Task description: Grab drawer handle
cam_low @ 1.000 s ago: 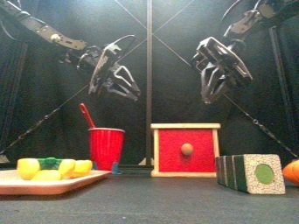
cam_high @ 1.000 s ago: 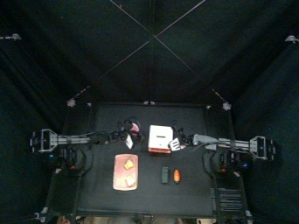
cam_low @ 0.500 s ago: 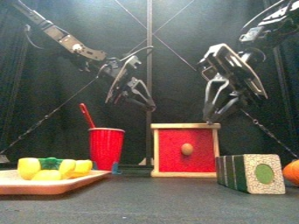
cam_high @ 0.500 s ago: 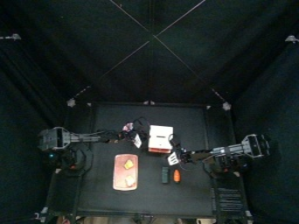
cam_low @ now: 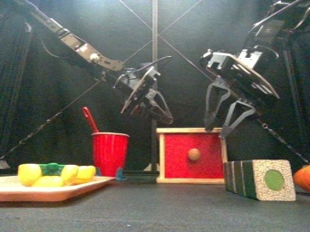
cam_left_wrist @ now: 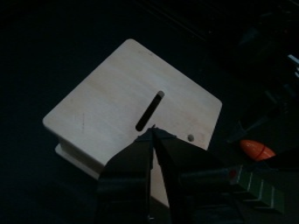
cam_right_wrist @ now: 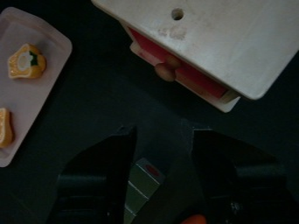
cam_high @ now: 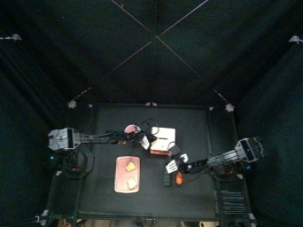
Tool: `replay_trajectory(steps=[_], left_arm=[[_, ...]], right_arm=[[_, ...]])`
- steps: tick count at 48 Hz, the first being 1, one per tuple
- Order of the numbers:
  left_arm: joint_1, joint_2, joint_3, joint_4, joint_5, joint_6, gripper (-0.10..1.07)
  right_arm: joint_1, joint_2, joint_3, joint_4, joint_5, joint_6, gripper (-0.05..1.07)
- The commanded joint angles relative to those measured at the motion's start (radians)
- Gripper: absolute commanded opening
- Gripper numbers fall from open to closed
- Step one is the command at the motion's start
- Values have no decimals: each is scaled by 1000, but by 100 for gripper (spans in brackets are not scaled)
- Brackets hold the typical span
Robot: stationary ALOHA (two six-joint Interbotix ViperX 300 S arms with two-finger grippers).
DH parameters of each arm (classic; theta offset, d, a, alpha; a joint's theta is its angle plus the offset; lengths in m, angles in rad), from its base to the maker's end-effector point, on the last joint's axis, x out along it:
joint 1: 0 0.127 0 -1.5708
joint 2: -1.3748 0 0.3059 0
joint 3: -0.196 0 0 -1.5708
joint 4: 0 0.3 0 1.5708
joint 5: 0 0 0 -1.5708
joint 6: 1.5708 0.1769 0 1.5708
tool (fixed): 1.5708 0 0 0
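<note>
Left hand above drawer [cam_low: 191, 155], right in front of it | left [cam_low: 155, 101] narrowly parted | right [cam_low: 230, 113] spread (no legible writing)

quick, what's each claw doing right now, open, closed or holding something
left claw: partly open, holding nothing, above the drawer.
right claw: open wide, holding nothing.

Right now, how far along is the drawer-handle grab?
So far: the left arm hangs above the drawer, the right in front of it. In hand: right gripper, jaws open, hangs over the table in front of the drawer; left gripper hovers above its left side. Left: the round knob on the red front is untouched; nothing is gripped.
</note>
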Motion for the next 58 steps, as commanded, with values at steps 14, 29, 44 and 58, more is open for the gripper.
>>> replay_trajectory(steps=[14,29,44,58], left_arm=[[11,38,-35,-6,2,-3,49],[11,77,-38,-38,20,-2,49],[11,77,-37,-38,23,-2,49],[11,81,-34,-46,23,-3,49]], right_arm=[[-32,81,-91,-23,-23,0,82],[-72,146,-133,-21,17,3,82],[-81,201,-186,-23,106,3,82],[-74,268,-244,-9,242,5,82]])
